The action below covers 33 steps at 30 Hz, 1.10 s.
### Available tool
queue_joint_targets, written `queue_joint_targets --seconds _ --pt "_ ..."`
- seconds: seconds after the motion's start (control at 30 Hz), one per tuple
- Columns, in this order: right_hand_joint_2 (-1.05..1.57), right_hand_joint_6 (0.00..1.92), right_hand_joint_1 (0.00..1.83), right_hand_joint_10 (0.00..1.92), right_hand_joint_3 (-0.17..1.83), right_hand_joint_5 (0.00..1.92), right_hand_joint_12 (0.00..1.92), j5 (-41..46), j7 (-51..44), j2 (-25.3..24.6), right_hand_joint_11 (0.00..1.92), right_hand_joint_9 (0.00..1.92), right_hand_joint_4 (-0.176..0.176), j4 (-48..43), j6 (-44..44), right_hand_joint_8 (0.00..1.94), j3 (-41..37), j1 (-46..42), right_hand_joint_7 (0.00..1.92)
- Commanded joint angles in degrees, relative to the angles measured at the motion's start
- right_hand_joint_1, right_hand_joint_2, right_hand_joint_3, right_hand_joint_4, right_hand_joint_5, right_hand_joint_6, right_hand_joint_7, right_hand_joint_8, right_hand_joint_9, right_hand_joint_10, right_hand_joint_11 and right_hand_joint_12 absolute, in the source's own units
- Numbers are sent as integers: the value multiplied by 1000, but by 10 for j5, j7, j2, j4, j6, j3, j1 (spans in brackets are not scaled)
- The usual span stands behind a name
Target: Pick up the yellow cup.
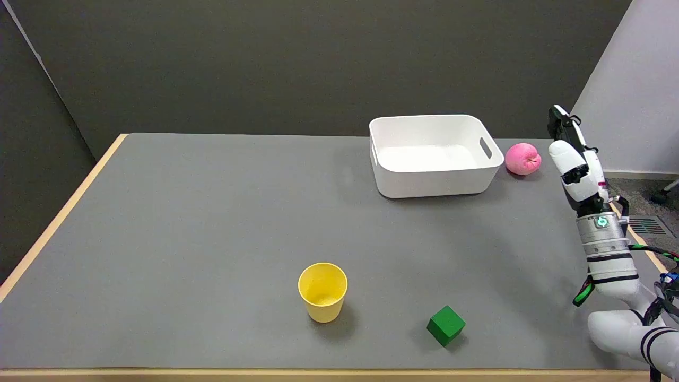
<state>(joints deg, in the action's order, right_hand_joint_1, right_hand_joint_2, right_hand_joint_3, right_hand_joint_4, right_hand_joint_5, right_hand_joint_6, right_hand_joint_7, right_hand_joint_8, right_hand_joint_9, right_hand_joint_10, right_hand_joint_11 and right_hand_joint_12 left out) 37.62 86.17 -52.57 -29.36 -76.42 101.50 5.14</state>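
I judge I am at the very start of this — the reach has not begun, and the yellow cup stands upright and untouched near the front edge of the table, its mouth open to the ceiling. My right hand is well apart from it, raised at the far right side of the scene above the table's right edge, the forearm rising almost straight up from the lower right corner. The hand holds nothing; its fingers point upward and look fairly straight rather than curled, though from this angle I see them edge-on and cannot say how widely they are spread. What the next move calls for, as I read it, is a long sweep leftward and toward the near edge, bringing the hand down beside the cup with fingers apart enough to wrap its wall. The green cube sits to the cup's right, between me and it — I would want to pass over or behind it. The white bin and pink apple lie at the far side, out of my path.
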Motion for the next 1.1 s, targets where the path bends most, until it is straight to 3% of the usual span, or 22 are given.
queue_joint_targets --seconds 0.03,0.2,0.43,0.5,0.7,0.83,0.97,1.1 --pt "556 278 194 138 909 46 144 -25 -3 1 -1 6 -90 0 6 200 -1 2 57" --pt "557 293 246 122 910 48 120 -109 -43 23 -1 15 -91 -29 4 218 -20 5 61" --pt "572 354 327 116 920 64 65 -207 -107 70 -1 38 -76 -138 0 294 -26 -14 64" --pt "628 350 337 238 871 92 106 -224 -110 76 -1 0 -70 -185 -8 292 -26 -32 85" --pt "640 368 359 325 886 119 185 -230 -118 77 -1 0 -70 -277 -32 307 -34 -87 112" --pt "629 383 393 362 892 127 225 -265 -190 76 -1 -1 -77 -360 -32 326 -85 -148 128" --pt "659 381 490 421 840 172 264 -311 -250 67 -1 -1 -60 -396 -34 302 -120 -195 165" --pt "679 428 605 544 831 237 459 -375 -331 57 -1 13 -42 -411 -43 298 -119 -215 225"
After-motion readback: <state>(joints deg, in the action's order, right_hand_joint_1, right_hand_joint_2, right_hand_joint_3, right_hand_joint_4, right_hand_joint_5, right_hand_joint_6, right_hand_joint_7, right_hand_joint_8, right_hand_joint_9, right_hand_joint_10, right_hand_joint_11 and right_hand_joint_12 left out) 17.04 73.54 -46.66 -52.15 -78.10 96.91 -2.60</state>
